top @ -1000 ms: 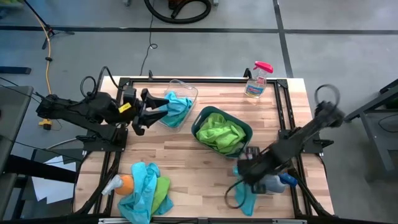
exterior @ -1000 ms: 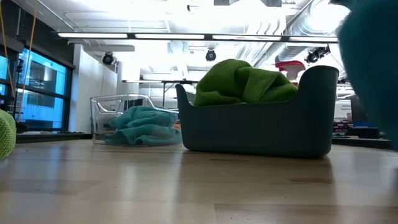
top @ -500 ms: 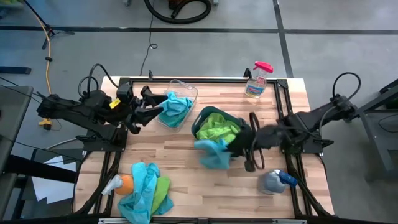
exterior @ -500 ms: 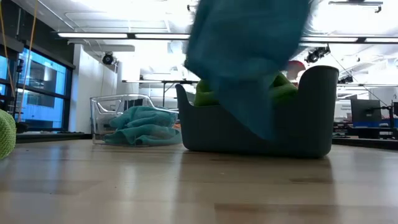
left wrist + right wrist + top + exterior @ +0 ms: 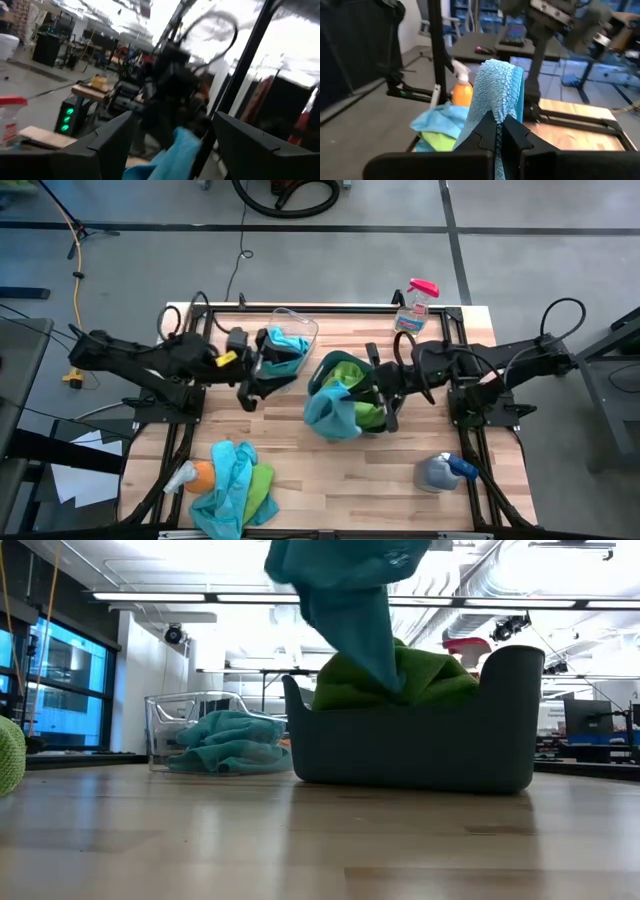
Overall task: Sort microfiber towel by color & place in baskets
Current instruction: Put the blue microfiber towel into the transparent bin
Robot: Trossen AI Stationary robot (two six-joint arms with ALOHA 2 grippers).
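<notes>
A: What's changed, left to right?

B: The left gripper has moved in beside the clear basket, fingers spread, empty.

A: And right?

B: The right gripper, clamped on a turquoise towel, has carried it over the dark basket of green towels; it belongs farther left.

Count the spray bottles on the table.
3. One pink-topped spray bottle stands at the far edge, one blue-topped bottle lies near the front right corner, and an orange bottle stands against the towel pile front left. More may be hidden.
</notes>
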